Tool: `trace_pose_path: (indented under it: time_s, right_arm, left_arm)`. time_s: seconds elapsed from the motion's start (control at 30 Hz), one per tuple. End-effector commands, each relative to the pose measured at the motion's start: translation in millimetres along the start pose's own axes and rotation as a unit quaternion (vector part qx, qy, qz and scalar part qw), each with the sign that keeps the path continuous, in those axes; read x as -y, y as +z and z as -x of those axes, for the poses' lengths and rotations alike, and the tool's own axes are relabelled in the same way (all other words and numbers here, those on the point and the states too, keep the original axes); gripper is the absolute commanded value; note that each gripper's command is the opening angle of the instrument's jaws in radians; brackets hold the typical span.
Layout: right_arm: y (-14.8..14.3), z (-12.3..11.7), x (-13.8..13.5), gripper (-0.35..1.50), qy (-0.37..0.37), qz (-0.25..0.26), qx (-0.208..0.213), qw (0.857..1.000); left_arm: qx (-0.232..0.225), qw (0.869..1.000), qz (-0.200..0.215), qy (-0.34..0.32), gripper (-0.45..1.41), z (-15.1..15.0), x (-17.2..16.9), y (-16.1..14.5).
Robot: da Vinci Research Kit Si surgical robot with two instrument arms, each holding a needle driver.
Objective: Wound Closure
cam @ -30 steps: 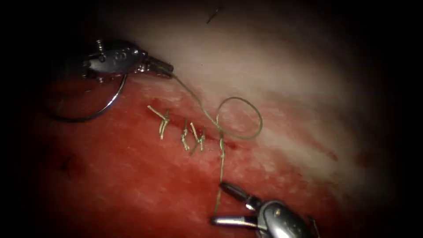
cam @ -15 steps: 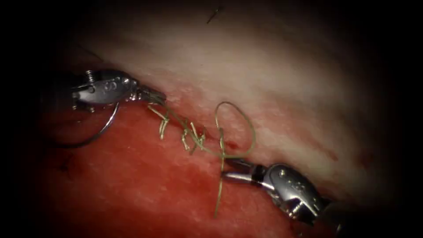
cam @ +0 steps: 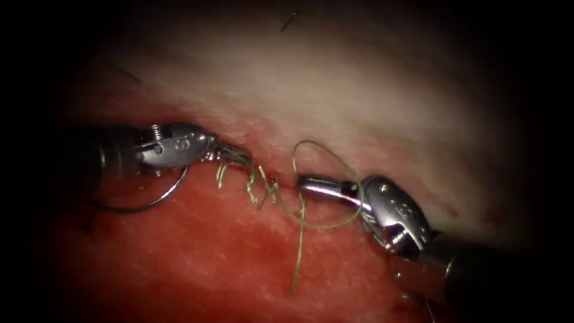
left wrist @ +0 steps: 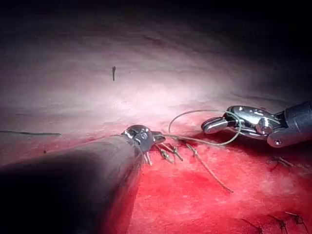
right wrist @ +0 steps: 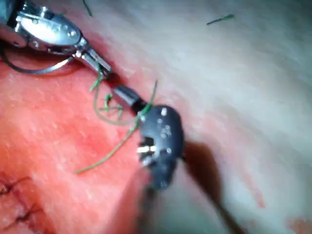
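Your left end effector (cam: 239, 157) sits clamped on the thread (cam: 323, 224) just left of the row of tied stitches (cam: 260, 186), apparently to keep that strand anchored close to the cut (cam: 281, 179). The needle (cam: 156, 200) is out of the tissue (cam: 359, 84), its curve hanging below the left tool's wrist on the left of the cut; how it is held cannot be made out. Your right end effector (cam: 308, 184) lies threaded through the loop, tips pointing left at the cut. Its jaws look together, and they seem to hold nothing, though whether they pinch any thread cannot be told for sure. The loop circles that tool, a placement that suits forming a throw. A free tail (cam: 297, 263) trails down over the red fluid (cam: 179, 263) below the cut. In the left wrist view, the loop (left wrist: 214, 127) rings the right tool (left wrist: 210, 126) the same way. No containers are present.
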Motion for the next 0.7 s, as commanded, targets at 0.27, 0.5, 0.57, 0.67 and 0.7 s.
trace_pose_path:
  time_s: [0.27, 0.5, 0.57, 0.67, 0.7]
  right_arm:
    - [2.2, 0.0, -1.0, -0.35, 0.017, -0.087, -0.007, 0.996]
    - [2.6, 0.0, -1.0, -0.35, 0.024, -0.158, 0.013, 0.987]
    - [2.8, 0.1, -1.0, -0.16, 0.021, -0.178, 0.038, 0.983]
    - [3.0, 0.4, -0.8, 0.09, 0.011, -0.192, 0.052, 0.98]
    - [3.5, 1.2, -0.4, 0.39, -0.026, -0.212, 0.077, 0.974]
  left_arm:
    - [0.025, 1.0, -0.017, 0.004, -0.45, -0.6, 0.9, 4.1]
    - [0.044, 0.999, -0.027, 0.006, -0.45, -0.7, 3.2, 6.6]
    - [0.045, 0.999, -0.028, 0.007, -0.45, -0.1, 4.2, 6.7]
    - [0.045, 0.999, -0.028, 0.007, -0.45, 0.2, 4.7, 6.6]
    - [0.048, 0.998, -0.029, 0.008, -0.45, 0.6, 4.8, 6.5]
